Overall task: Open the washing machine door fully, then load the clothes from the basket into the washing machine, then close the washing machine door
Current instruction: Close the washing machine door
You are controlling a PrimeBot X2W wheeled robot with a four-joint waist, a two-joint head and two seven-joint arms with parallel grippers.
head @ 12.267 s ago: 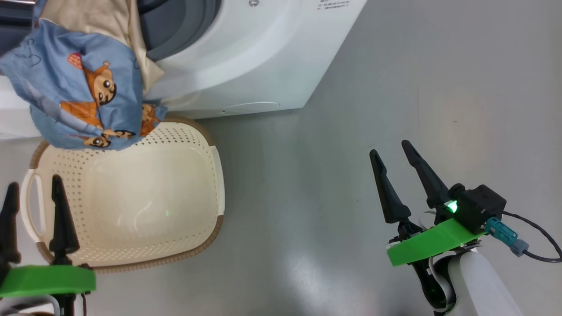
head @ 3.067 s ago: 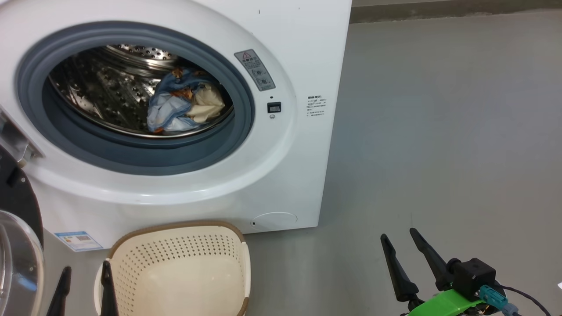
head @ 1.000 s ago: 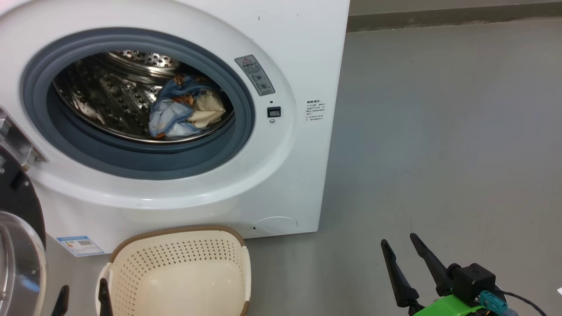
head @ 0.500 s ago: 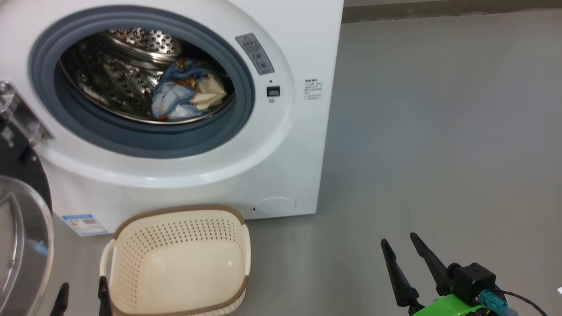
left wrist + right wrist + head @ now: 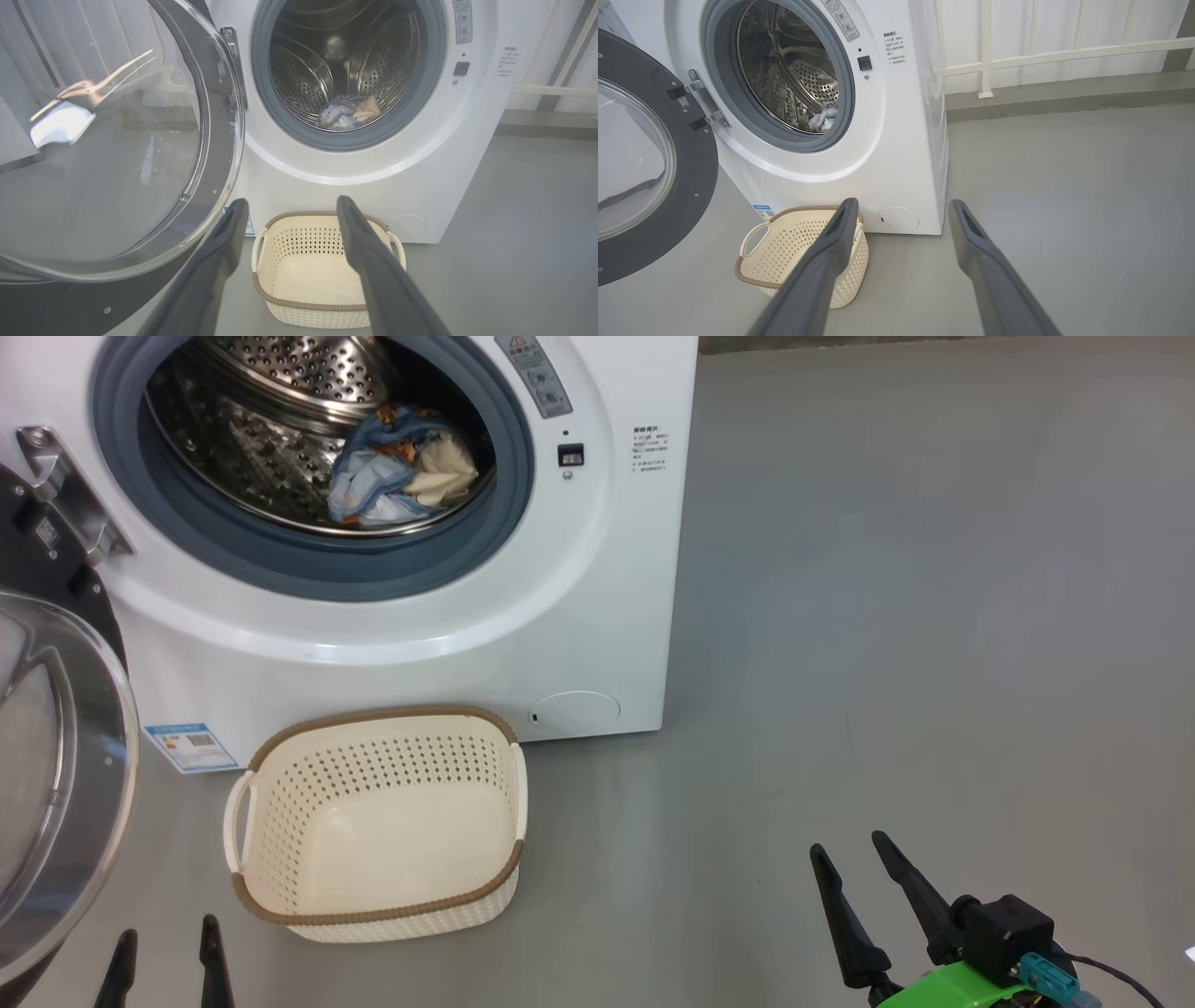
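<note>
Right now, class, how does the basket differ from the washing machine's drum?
The basket is cream plastic; the drum is shiny steel. The basket is empty; the drum holds the clothes. The basket opens upward; the drum opens to the front. Both are perforated.

No wording is legible. The big white front-loading washing machine (image 5: 607, 616) carries a grey warning sticker (image 5: 534, 371) with a red triangle, a small block of black print (image 5: 646, 450) and a blue label sticker (image 5: 189, 747), all too small to read.
</note>
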